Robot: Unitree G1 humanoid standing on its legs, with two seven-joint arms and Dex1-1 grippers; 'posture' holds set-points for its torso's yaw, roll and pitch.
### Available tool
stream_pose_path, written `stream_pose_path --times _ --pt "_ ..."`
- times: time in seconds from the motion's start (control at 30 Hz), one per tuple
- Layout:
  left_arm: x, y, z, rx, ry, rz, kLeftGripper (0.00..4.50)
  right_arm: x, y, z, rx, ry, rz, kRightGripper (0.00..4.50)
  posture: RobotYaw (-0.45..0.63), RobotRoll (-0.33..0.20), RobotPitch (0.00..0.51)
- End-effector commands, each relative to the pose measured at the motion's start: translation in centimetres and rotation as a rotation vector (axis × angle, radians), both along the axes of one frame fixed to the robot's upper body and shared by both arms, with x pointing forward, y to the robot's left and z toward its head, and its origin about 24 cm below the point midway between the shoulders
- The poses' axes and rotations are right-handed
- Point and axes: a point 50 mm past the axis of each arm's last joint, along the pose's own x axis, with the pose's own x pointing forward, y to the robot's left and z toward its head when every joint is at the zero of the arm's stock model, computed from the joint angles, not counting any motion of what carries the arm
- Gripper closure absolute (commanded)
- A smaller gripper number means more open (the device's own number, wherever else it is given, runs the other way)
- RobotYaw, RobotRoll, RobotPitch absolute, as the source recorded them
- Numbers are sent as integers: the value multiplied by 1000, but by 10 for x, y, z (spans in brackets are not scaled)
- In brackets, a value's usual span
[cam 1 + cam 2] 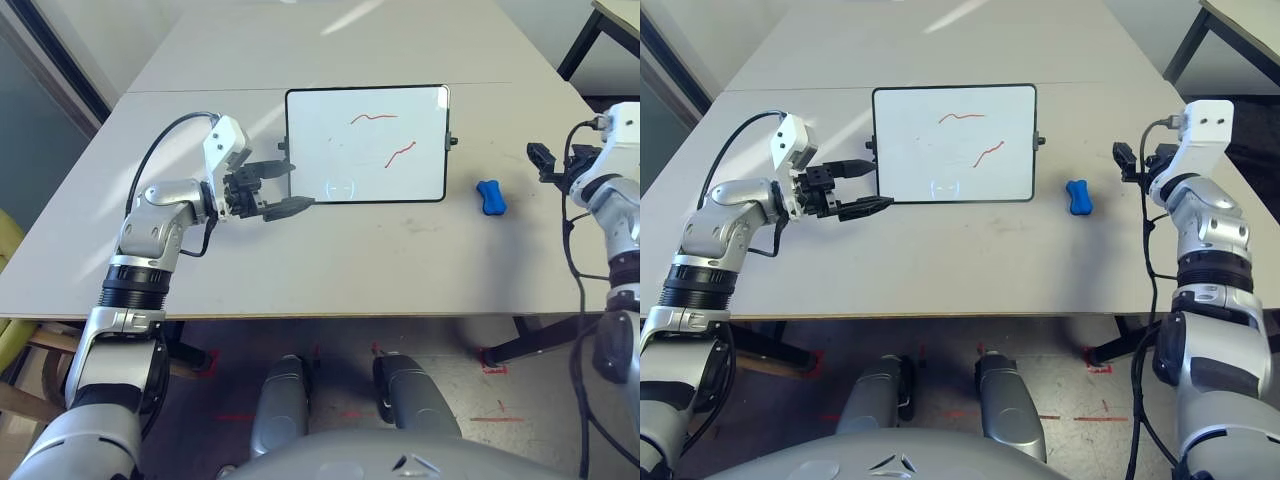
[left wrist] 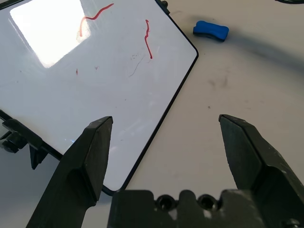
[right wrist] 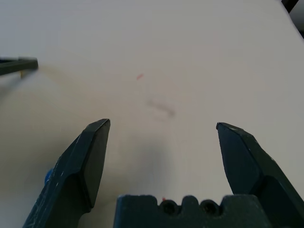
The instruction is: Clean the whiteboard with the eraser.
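Note:
The whiteboard [image 1: 340,140] is propped up at the table's far middle, with two red squiggles [image 1: 400,153] on its right half. My left gripper [image 1: 297,186] is open at the board's near-left corner; in the left wrist view that corner sits between its fingers [image 2: 165,121], with nothing held. The blue eraser [image 1: 490,197] lies on the table just right of the board and also appears in the left wrist view [image 2: 211,30]. My right gripper [image 1: 1130,160] hovers right of the eraser, open [image 3: 163,124] over bare tabletop and holding nothing.
The grey table [image 1: 330,270] has its front edge near me, and a seam joins it to a second table [image 1: 330,50] behind. Dark legs of another table [image 1: 585,40] stand at the far right. A black cable [image 1: 165,140] loops off my left wrist.

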Motion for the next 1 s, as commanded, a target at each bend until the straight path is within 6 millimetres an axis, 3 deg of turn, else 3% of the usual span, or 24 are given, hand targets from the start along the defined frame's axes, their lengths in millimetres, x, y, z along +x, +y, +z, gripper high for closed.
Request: stream_pose_path --times 0.03,0.37,0.63,1.0 --pt "1 -4 -5 29 5 -20 0 -5 7 12 -20 183 6 26 -228 0 88" --pt "3 -9 -7 27 -4 -22 0 -10 38 21 -13 353 42 26 -224 0 83" --pt "4 -12 -10 24 -7 -20 0 -10 57 10 7 392 59 26 -222 0 82" --pt "4 -11 -11 25 -10 -17 0 -6 63 -4 18 409 36 26 -221 0 82"
